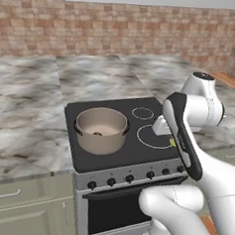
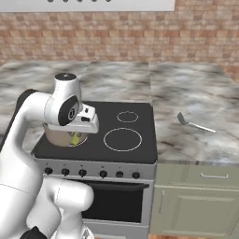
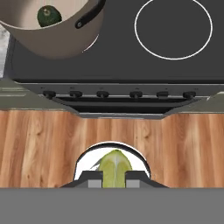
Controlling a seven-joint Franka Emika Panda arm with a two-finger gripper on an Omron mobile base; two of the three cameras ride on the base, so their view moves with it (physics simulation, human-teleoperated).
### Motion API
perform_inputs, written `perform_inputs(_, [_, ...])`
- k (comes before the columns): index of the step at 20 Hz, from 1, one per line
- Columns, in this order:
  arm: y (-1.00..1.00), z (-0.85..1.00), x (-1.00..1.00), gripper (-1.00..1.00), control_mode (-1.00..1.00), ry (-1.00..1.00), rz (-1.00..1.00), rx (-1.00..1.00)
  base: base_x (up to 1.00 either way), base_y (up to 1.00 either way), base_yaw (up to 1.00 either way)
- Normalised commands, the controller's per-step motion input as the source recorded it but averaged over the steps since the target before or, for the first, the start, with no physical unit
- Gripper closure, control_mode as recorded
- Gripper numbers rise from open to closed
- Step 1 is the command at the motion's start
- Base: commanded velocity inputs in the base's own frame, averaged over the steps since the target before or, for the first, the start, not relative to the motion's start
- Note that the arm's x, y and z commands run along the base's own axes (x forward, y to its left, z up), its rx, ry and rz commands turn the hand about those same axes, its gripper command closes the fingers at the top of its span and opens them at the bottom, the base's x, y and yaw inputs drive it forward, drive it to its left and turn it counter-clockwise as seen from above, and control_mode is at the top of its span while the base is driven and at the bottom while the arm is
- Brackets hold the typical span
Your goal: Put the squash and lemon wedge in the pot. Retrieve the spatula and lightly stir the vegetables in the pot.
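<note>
My gripper (image 3: 114, 183) is shut on a yellow-green lemon wedge (image 3: 115, 165), held between the two dark fingertips. In the left base view the gripper (image 1: 170, 139) hangs over the stove's front right part, right of the pot (image 1: 101, 130), with the lemon wedge (image 1: 173, 142) showing yellow under the hand. The tan pot (image 3: 57, 39) stands on the front left burner, and a dark green squash (image 3: 49, 16) lies inside it. The spatula (image 2: 193, 123) lies flat on the marble counter right of the stove. My arm partly hides the pot (image 2: 59, 137) in the right base view.
The black stove top (image 1: 137, 145) has two bare ring burners on its right side, one of them (image 2: 122, 139) at the front. A row of knobs (image 3: 103, 94) lines the stove front. Marble counter (image 2: 196, 100) runs on both sides, with a brick wall behind and wooden floor (image 3: 39, 144) below.
</note>
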Motion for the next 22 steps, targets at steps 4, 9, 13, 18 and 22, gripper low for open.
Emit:
perform_inputs(4, [0.0,0.0,0.0,1.0,1.0,0.0,0.0,0.0,0.4,0.13,-0.01])
perform_inputs(9, [0.0,0.0,0.0,1.0,1.0,0.0,0.0,0.0,0.61,0.0,0.0])
perform_inputs(13, [0.0,0.0,0.0,1.0,1.0,0.0,0.0,0.0,0.06,0.0,0.0])
perform_inputs(18, [0.0,0.0,0.0,1.0,1.0,0.0,0.0,0.0,0.0,0.0,0.0])
perform_inputs(22, [0.0,0.0,0.0,1.0,1.0,0.0,0.0,0.0,0.0,0.0,0.0])
